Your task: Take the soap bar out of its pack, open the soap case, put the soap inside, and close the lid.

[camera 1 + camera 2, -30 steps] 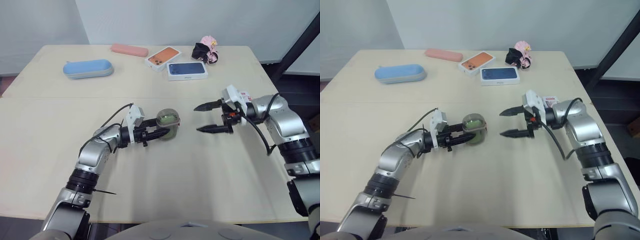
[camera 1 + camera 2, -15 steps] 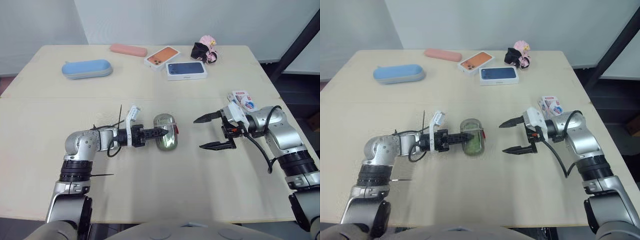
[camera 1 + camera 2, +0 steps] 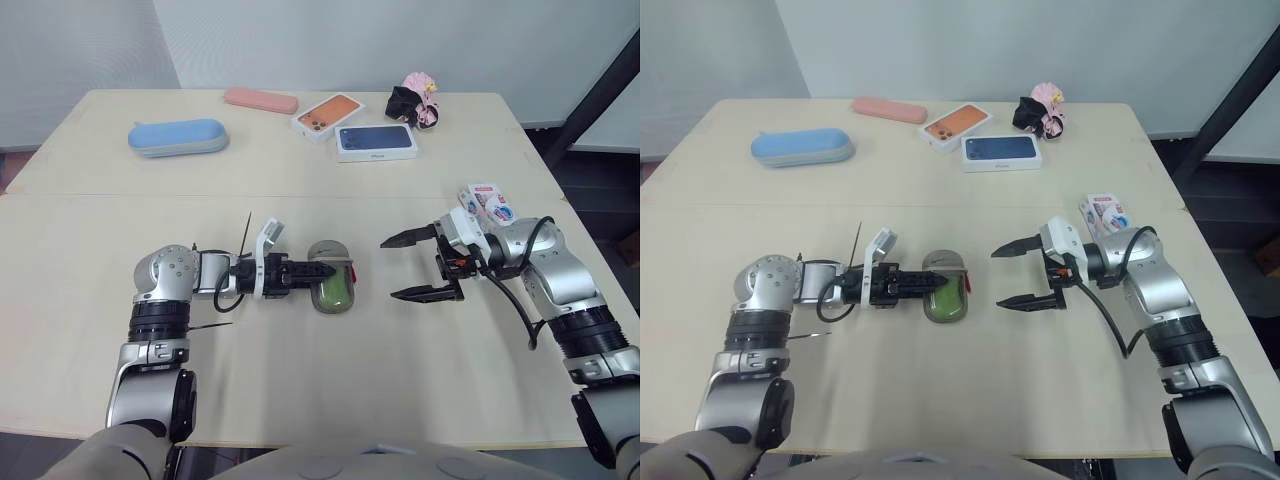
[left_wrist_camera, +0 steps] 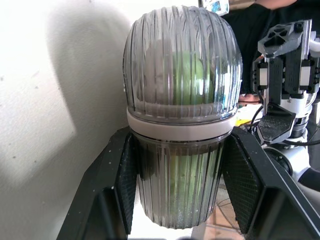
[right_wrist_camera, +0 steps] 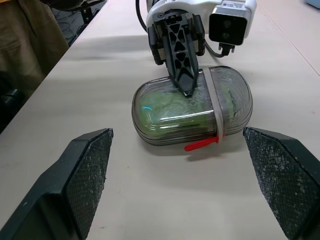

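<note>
The soap case is a ribbed, translucent grey capsule with the green soap showing through it. It lies on its side near the table's middle, lid on, with a white band and a red tab at the seam. My left gripper is shut on the case, one black finger pressed to each side. To the case's right my right gripper stands open, pointing at the case and a short gap away from it. The white soap pack lies on the table beyond my right forearm.
Along the far side of the table lie a blue oblong case, a pink case, an orange phone box, a dark blue phone box and a pink and black toy.
The soap case, held tilted up a second ago, now lies flat on the table. My left elbow has swung out to the left. My right gripper has edged toward the case, still open.
</note>
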Controlling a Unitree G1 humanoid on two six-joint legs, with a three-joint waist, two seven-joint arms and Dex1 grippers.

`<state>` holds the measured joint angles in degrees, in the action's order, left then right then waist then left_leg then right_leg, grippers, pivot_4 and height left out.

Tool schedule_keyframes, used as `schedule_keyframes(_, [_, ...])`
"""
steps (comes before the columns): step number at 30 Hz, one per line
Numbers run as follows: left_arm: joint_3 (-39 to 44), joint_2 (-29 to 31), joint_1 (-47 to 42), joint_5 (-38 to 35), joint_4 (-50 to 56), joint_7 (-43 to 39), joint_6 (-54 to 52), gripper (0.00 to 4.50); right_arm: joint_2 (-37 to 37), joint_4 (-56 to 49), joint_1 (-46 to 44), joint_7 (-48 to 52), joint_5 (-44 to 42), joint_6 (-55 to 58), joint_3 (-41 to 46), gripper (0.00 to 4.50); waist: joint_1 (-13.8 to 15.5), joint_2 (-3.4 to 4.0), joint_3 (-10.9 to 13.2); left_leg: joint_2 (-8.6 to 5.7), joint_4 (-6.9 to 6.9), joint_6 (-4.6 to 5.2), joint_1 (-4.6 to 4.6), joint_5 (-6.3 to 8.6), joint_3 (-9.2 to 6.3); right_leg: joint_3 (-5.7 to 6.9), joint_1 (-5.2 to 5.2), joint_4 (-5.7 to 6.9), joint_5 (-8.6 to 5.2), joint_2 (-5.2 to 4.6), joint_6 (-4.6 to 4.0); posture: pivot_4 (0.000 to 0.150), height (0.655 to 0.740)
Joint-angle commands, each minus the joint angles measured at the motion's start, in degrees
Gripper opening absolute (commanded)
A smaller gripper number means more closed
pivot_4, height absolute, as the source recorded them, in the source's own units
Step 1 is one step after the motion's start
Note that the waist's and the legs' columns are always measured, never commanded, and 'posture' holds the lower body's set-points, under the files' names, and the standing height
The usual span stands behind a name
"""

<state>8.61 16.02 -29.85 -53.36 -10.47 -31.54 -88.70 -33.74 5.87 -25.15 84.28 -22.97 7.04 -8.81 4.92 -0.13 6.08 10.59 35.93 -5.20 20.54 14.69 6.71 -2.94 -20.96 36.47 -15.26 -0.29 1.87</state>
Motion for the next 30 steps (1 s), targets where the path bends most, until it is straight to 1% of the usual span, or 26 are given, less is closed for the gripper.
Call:
schedule_keyframes(1, [-5.1, 3.0, 0.2, 5.1, -0.2, -0.4, 2.9, 1.9, 0.1, -0.7, -0.1, -0.4, -0.4, -0.7, 0.9, 4.48, -0.1, 0.01, 0.0, -0.02, -0.01, 0.0, -0.03, 0.0, 0.0, 0.02, 0.03, 0.0, 0.0, -0.02, 0.0, 0.15, 0.74])
schedule_keyframes(2, [-6.7, 3.9, 0.2, 5.5, 0.1, -1.2, 3.6, 1.9, 0.1, -0.6, -0.1, -0.5, -0.3, -0.8, 0.8, 4.48, -0.1, 0.01, 0.0, -0.02, -0.02, 0.01, -0.06, -0.01, -0.01, 0.04, 0.07, -0.01, 0.0, -0.04, 0.0, 0.15, 0.74])
schedule_keyframes(4, [-8.4, 5.0, 0.2, 6.0, 0.0, -2.1, 4.7, 2.92, 0.2, -0.4, -0.1, -0.7, -0.2, -0.9, 0.8, 4.5, -0.3, 0.01, 0.0, -0.03, -0.07, 0.02, -0.13, -0.02, -0.03, 0.08, 0.16, -0.06, 0.0, -0.06, 0.0, 0.15, 0.74])
schedule_keyframes(5, [-9.1, 5.5, 0.2, 6.3, -0.1, -2.8, 5.5, 3.31, 0.2, -0.2, -0.1, -0.7, -0.1, -0.9, 0.7, 4.5, -0.4, 0.01, 0.0, -0.03, -0.09, 0.02, -0.17, -0.02, -0.03, 0.09, 0.18, -0.07, 0.0, -0.07, 0.0, 0.15, 0.74])
schedule_keyframes(8, [-10.5, 6.9, 0.1, 7.1, -0.1, -4.7, 7.8, 4.23, 0.3, 0.2, -0.2, -0.8, 0.0, -1.1, 0.8, 4.5, -0.4, 0.1, -0.1, -0.05, -0.13, 0.02, -0.21, -0.03, -0.04, 0.09, 0.24, -0.11, 0.0, -0.08, 0.0, 0.15, 0.74])
schedule_keyframes(9, [-10.8, 7.5, 0.1, 7.2, 0.0, -5.4, 8.6, 4.46, 0.3, 0.4, -0.3, -0.9, 0.1, -1.3, 0.8, 4.5, -0.4, 0.1, -0.1, -0.07, -0.15, 0.02, -0.25, -0.04, -0.04, 0.1, 0.27, -0.13, 0.0, -0.11, 0.0, 0.15, 0.74])
schedule_keyframes(12, [-12.2, 10.2, 0.6, 8.2, 1.6, -8.4, 12.2, 4.46, 0.4, 0.8, -0.5, -0.9, 0.2, -1.5, 0.8, 4.5, -0.6, 0.11, 0.0, -0.13, -0.28, 0.0, -0.44, -0.11, -0.03, 0.11, 0.37, -0.28, 0.0, -0.19, 0.0, 0.15, 0.74])
schedule_keyframes(16, [-16.4, 17.6, 2.6, 12.3, 6.3, -16.1, 23.2, 4.46, 0.4, 1.9, -1.0, -0.9, 0.4, -2.1, 1.0, 4.5, -1.3, 0.11, 0.0, -0.14, -0.68, -0.09, -0.64, -0.32, -0.01, 0.09, 0.36, -0.34, 0.01, -0.17, -0.02, 0.15, 0.74])
schedule_keyframes(18, [-17.3, 20.9, 3.5, 14.0, 8.5, -19.4, 27.6, 4.46, 0.5, 2.8, -1.4, -1.2, 0.5, -2.2, 1.2, 4.5, -1.5, 0.14, 0.0, -0.14, -0.8, -0.14, -0.69, -0.38, -0.01, 0.09, 0.36, -0.36, 0.01, -0.15, -0.04, 0.15, 0.74])
schedule_keyframes(20, [-16.2, 23.2, 4.5, 15.0, 10.1, -21.6, 31.8, 4.46, 0.8, 3.7, -1.8, -1.8, 0.5, -2.0, 1.5, 4.5, -1.7, 0.16, 0.1, -0.16, -1.08, -0.19, -0.77, -0.5, 0.0, 0.09, 0.36, -0.47, 0.03, -0.13, -0.09, 0.15, 0.74])
schedule_keyframes(23, [-14.4, 26.7, 7.8, 18.5, 13.9, -25.1, 42.0, 4.46, 1.1, 5.5, -2.2, -2.6, 1.3, -2.9, 1.5, 4.5, -1.8, 0.27, 0.1, -0.14, -1.29, -0.2, -0.73, -0.56, 0.0, 0.14, 0.36, -0.7, 0.05, -0.09, -0.1, 0.15, 0.74])
schedule_keyframes(26, [-10.8, 26.3, 11.7, 22.2, 16.5, -24.1, 53.4, 4.46, 1.9, 7.2, -2.2, -4.5, 2.3, -4.0, 1.8, 4.5, -1.6, 0.31, 0.2, -0.14, -1.27, -0.15, -0.49, -0.54, -0.01, 0.23, 0.35, -0.71, 0.05, -0.08, -0.09, 0.15, 0.74])
schedule_keyframes(28, [-7.7, 24.1, 15.6, 24.2, 18.9, -20.7, 60.1, 4.46, 3.1, 8.5, -1.9, -7.1, 2.7, -4.9, 2.6, 4.5, -1.0, 0.33, 0.2, -0.12, -1.23, -0.09, -0.26, -0.5, -0.02, 0.44, 0.33, -0.92, 0.05, -0.09, -0.08, 0.15, 0.74])
schedule_keyframes(30, [-5.6, 21.9, 18.8, 25.6, 20.4, -17.3, 63.8, 4.46, 4.4, 9.7, -1.8, -9.6, 2.6, -5.2, 3.6, 4.5, -0.5, 0.33, 0.2, -0.07, -1.15, -0.08, -0.04, -0.5, 0.0, 0.57, 0.32, -1.01, 0.05, -0.07, -0.08, 0.15, 0.74])
